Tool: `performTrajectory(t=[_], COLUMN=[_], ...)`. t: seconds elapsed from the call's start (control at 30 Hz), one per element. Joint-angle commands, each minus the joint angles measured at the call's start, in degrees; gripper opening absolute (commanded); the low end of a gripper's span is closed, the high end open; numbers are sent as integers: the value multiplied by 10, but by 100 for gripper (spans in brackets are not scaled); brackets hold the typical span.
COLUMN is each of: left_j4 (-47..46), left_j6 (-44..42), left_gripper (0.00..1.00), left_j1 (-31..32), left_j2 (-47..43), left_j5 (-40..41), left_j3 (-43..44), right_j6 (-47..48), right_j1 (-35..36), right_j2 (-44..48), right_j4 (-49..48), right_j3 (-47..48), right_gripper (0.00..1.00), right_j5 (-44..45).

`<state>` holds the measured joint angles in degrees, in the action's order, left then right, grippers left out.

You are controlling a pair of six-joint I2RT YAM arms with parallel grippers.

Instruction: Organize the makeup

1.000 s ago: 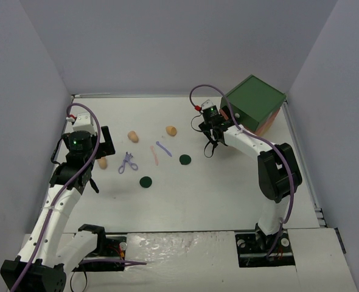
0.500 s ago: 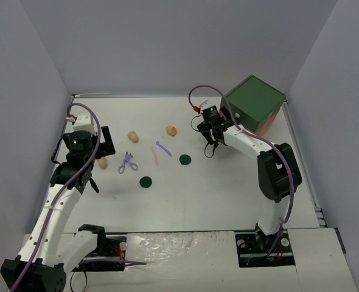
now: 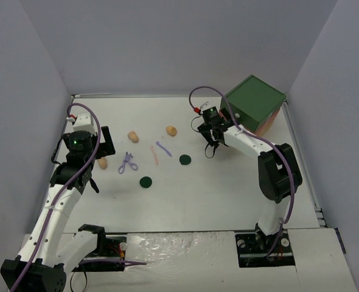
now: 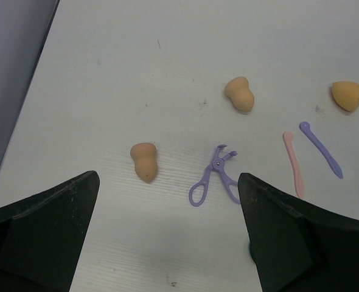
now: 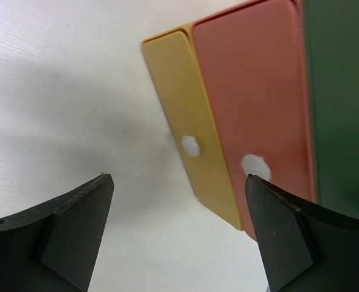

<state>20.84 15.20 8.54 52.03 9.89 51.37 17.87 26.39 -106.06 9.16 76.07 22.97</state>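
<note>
Makeup sponge (image 4: 144, 161) below my left gripper (image 4: 167, 179), jaws wide open, empty; right gripper (image 5: 178, 182) wide open too, empty, facing drawer chest (image 5: 246, 109)

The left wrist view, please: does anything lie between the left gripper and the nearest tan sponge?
Nothing visible does. The sponge lies on bare table ahead of the open left gripper; the lilac tool lies apart, off to one side.

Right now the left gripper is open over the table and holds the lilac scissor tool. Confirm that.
Wrong on one point: the left gripper is open over the table but holds nothing. The lilac scissor tool lies loose on the table, untouched, as the left wrist view shows.
</note>
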Motion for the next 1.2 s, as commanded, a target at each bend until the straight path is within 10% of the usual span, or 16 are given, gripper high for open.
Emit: performTrajectory(t=[0.0, 0.47, 1.17], left_j4=[-21, -20, -19], left_j6=[-1, 1, 2], left_gripper=[97, 97, 97], left_j1=[-4, -4, -4], left_j2=[-4, -6, -5], left_j5=[-1, -1, -2], left_j3=[21, 22, 22], right_j6=[-1, 45, 182], right_j1=[12, 68, 69], right_j2=[61, 17, -63], right_j4=[-37, -134, -336], right_j3=[6, -41, -62], right_gripper=[85, 47, 36], right_j5=[99, 321, 415])
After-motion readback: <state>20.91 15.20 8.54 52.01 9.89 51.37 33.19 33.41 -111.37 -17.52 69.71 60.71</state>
